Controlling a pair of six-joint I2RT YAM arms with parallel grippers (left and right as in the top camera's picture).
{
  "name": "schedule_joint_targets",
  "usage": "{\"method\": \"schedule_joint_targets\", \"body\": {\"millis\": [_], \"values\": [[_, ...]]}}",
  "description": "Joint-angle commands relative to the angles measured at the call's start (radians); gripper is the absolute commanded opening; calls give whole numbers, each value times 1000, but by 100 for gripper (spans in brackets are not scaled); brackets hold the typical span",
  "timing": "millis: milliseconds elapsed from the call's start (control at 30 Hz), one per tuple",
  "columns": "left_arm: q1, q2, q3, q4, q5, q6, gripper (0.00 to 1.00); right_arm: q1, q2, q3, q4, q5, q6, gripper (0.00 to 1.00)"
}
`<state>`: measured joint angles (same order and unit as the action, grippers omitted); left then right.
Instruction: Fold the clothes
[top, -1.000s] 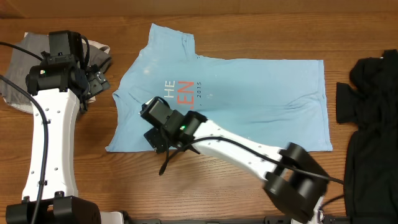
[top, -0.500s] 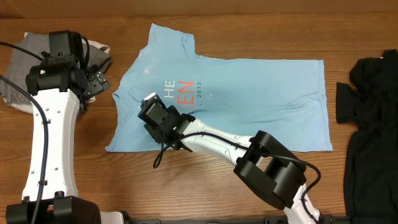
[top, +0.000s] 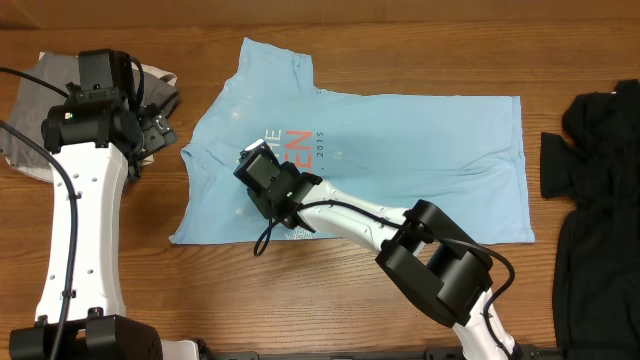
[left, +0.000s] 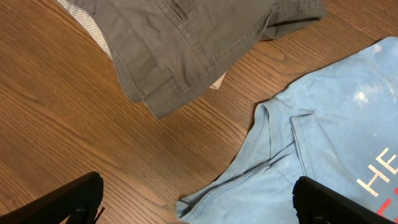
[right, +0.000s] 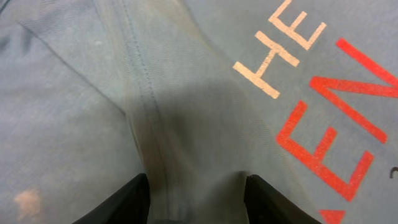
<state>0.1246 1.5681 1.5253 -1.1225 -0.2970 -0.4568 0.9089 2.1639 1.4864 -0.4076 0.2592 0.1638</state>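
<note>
blue t-shirt (top: 420, 150) is lying between half-parted jaws of the right gripper (right: 194, 186) while the left gripper (left: 196, 199) is hovering spread wide.

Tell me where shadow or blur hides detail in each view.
Overhead: even, sharp light, yet the black clothes at the right edge lose their folds. Right wrist: under the right gripper a dark shadow covers the T-shirt. Left wrist: the left gripper is only dark shapes; the grey garment looks sharp.
</note>
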Motion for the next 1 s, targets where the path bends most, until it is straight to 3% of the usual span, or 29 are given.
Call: {"method": "schedule_joint_targets", "body": {"millis": [0, 133, 367, 467, 967], "values": [[0, 1, 14, 1, -20, 8, 100, -7, 6, 5, 4, 12, 0, 53], [-1, 1, 15, 1, -20, 8, 100, -7, 6, 5, -5, 9, 22, 50], [-1, 1, 15, 1, -20, 8, 100, -7, 6, 5, -24, 10, 23, 14], [-1, 1, 15, 1, -20, 8, 100, -8, 6, 8, -19, 10, 23, 4], [-1, 1, 15, 1, -20, 8, 100, -119, 6, 8, 55, 10, 5, 4]]}}
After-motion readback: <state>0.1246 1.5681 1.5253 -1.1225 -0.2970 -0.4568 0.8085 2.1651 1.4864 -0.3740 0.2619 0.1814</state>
